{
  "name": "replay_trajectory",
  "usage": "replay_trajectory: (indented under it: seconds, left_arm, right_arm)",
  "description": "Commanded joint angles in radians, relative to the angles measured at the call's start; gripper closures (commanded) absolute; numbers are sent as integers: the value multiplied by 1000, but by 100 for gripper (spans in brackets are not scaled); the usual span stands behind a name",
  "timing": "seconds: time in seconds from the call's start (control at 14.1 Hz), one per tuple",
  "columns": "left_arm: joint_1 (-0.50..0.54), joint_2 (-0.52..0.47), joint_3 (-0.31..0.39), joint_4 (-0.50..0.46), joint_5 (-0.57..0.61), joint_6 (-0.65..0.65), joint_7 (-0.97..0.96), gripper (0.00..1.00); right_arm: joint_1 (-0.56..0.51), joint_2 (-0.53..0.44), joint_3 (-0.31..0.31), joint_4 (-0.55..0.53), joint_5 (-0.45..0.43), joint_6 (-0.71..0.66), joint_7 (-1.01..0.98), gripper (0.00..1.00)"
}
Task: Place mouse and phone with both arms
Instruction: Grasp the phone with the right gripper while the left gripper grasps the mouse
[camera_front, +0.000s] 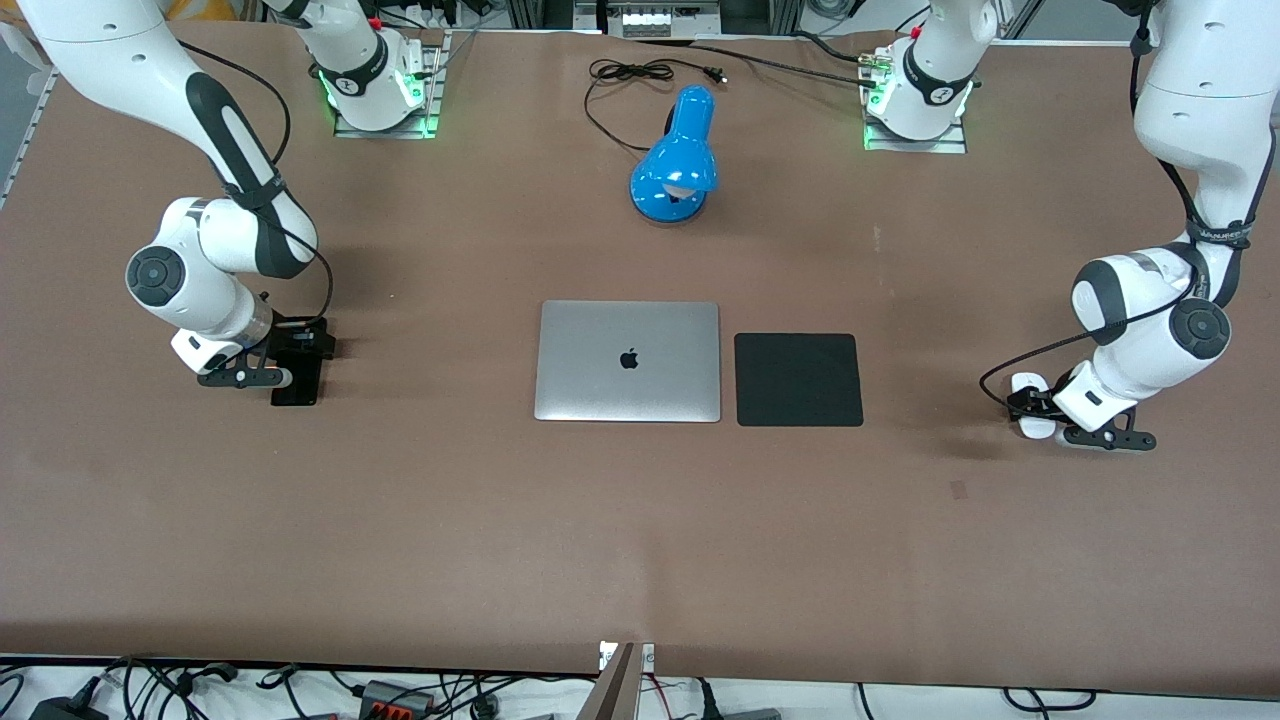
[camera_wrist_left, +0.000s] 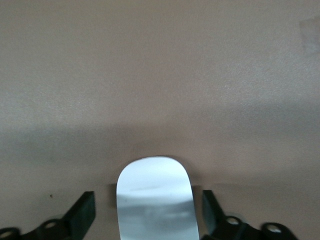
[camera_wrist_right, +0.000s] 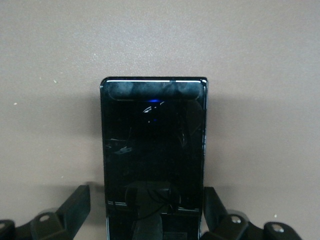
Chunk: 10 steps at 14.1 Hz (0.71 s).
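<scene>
Two arms at one brown tabletop (camera_front: 640, 540), each lowered over its own object.

Left claw (camera_front: 1040, 405): down at the mouse (camera_front: 1030, 420), which lies near the tabletop edge at the left arm's end, about midway between the base edge and the front-camera edge. In the left wrist view the mouse (camera_wrist_left: 156, 200) sits between the two fingers (camera_wrist_left: 82, 217), with a visible gap on each side; the claw stands apart, not yet clamped.

Right claw (camera_front: 290, 365): down at the phone (camera_front: 296, 385), which lies flat near the edge at the right arm's end. In the right wrist view the phone (camera_wrist_right: 154, 160) sits between the fingers (camera_wrist_right: 75, 210), again with gaps; this claw also stands apart.

Handling, as judged: the mouse looks light, rigid and glossy, so likely to slip; grip across its long flanks near mid-length. The phone looks stiff, thin and slick, with a glass face that could crack; take it by the two long edges, near the middle for balance.

Count: one mouse, one phone, one closed silver laptop (camera_front: 628, 360) at tabletop centre, one black square pad (camera_front: 798, 380) just beside it toward the left arm's end, one blue desk lamp (camera_front: 676, 160) near the base edge.
</scene>
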Motion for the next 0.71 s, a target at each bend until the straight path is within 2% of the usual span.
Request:
replay_trajectory:
  seconds: [0.0, 0.14, 0.28, 0.35, 0.57, 0.64]
  left_arm:
    - [16, -5, -15, -20, -2, 5, 20, 40]
    - [14, -8, -15, -17, -2, 2, 20, 54]
    - [13, -14, -15, -9, -2, 0, 20, 59]
    - [13, -17, -15, -8, -2, 0, 20, 59]
    - [8, -60, -15, 11, 0, -24, 35, 58]
    - [8, -74, -15, 21, 0, -46, 48, 57]
  right_arm:
    - [-6, 3, 1, -7, 16, 23, -26, 28]
    - [-11, 3, 1, -7, 16, 23, -26, 71]
    - [-13, 0, 1, -7, 15, 17, -27, 96]
    - [-13, -5, 2, -7, 14, 15, -27, 100]
    - [6, -61, 16, 1, 11, -17, -24, 100]
    - [18, -87, 49, 5, 11, -50, -13, 100]
